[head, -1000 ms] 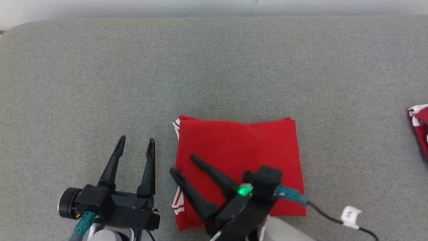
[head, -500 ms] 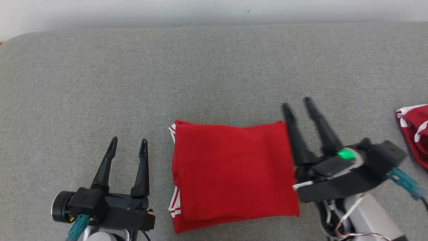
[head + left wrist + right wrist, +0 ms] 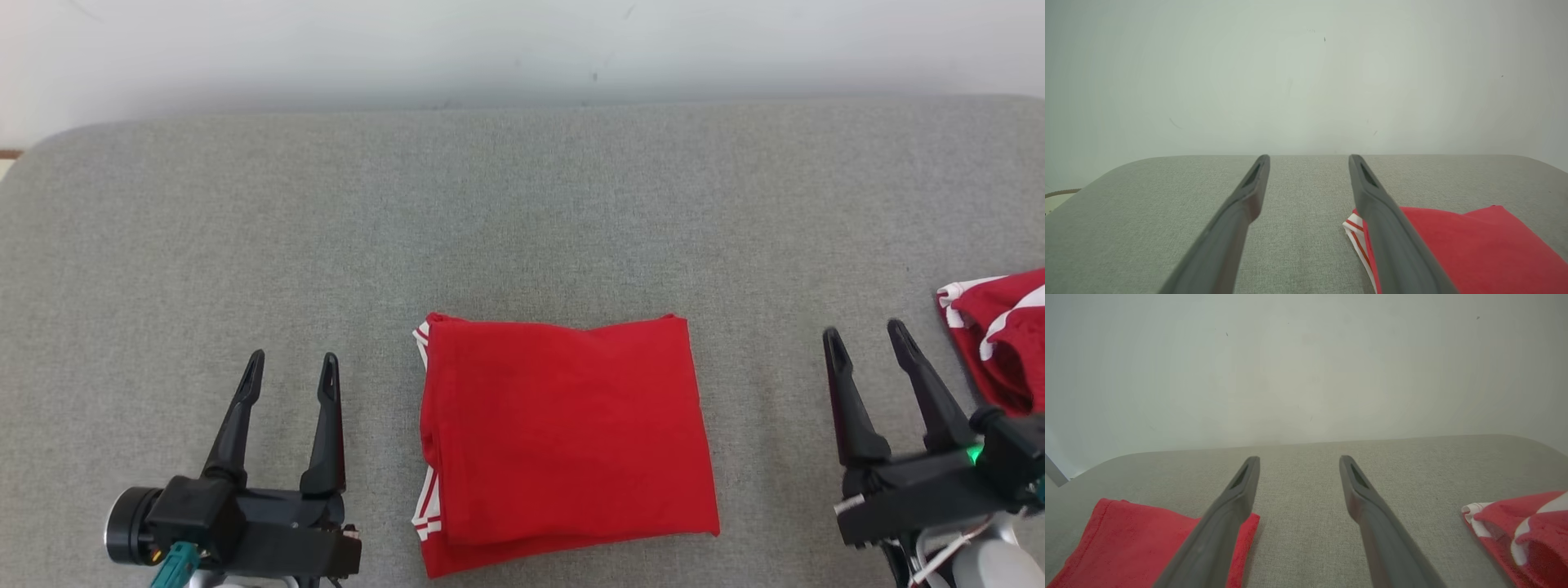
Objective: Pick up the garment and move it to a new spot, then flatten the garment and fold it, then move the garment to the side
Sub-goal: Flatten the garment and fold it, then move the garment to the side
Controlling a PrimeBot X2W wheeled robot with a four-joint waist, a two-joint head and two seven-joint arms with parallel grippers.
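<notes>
Centre-front on the grey padded surface [image 3: 522,204]: the red garment [image 3: 563,437] lies flat, folded into a rough rectangle. Layers are stacked, and a lower one peeks out along the near edge. Striped white trim [image 3: 425,510] shows on its left edge near the front corner, and again at the far left corner. Nothing touches it.

Left gripper [image 3: 292,357] sits on the garment's left side, near it but apart. Its fingers point away from the robot, spread wide with nothing between them. In the left wrist view one finger crosses in front of the garment's striped corner, and the gap between the fingers shows bare grey fabric. The fingertips don't touch the surface.

Right gripper [image 3: 863,329] sits on the garment's right side, well clear, with a strip of bare surface between them. Its fingers are also wide and empty, leaning slightly toward the garment. A green light [image 3: 973,454] glows on its body. The right wrist view has the folded garment at lower left, partly behind one finger.

Second red cloth [image 3: 1000,343] with white stripes lies crumpled at the right edge of the head view, cut off by the frame — close to the right gripper's outer finger, contact unclear.

Pale wall [image 3: 522,49] runs behind the surface's far edge. The surface's far left corner is rounded.
</notes>
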